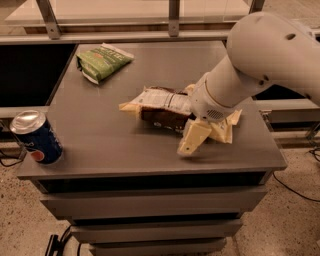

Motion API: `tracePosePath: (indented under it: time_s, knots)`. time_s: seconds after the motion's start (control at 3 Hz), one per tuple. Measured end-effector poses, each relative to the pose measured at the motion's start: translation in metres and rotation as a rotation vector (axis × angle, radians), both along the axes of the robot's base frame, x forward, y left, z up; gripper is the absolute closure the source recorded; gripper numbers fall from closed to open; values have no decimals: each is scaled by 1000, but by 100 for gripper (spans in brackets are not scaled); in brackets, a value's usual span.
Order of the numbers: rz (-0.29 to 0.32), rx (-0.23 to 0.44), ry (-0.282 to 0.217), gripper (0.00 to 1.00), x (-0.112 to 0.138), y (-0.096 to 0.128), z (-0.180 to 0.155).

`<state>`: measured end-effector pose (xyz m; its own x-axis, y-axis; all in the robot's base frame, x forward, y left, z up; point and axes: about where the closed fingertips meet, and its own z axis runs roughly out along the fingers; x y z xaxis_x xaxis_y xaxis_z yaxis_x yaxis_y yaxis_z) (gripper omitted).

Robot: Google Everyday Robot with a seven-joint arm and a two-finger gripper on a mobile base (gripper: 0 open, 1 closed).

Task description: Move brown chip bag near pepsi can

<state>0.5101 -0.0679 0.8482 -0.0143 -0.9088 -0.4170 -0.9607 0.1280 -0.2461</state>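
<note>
The brown chip bag (161, 104) lies flat near the middle of the grey table (100, 130), with its white label panel facing up and cream ends pointing left and right. The pepsi can (37, 137) stands upright at the table's front left corner, well apart from the bag. My gripper (192, 139) hangs from the large white arm (250, 65) over the bag's right half and close to the table top. The arm covers part of the bag's right end.
A smaller green bag (102, 61) lies at the back left of the table. A metal rail and shelf (172, 15) run behind the table. The table's front edge is just below the gripper. Drawers sit under the table top.
</note>
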Motion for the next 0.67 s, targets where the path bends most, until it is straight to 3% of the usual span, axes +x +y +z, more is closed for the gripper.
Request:
tracePosePath:
  time_s: [0.33,0.67]
  knots:
    - [10,5,2,43,16,6,-11]
    - [10,5,2,64,16,6,-7]
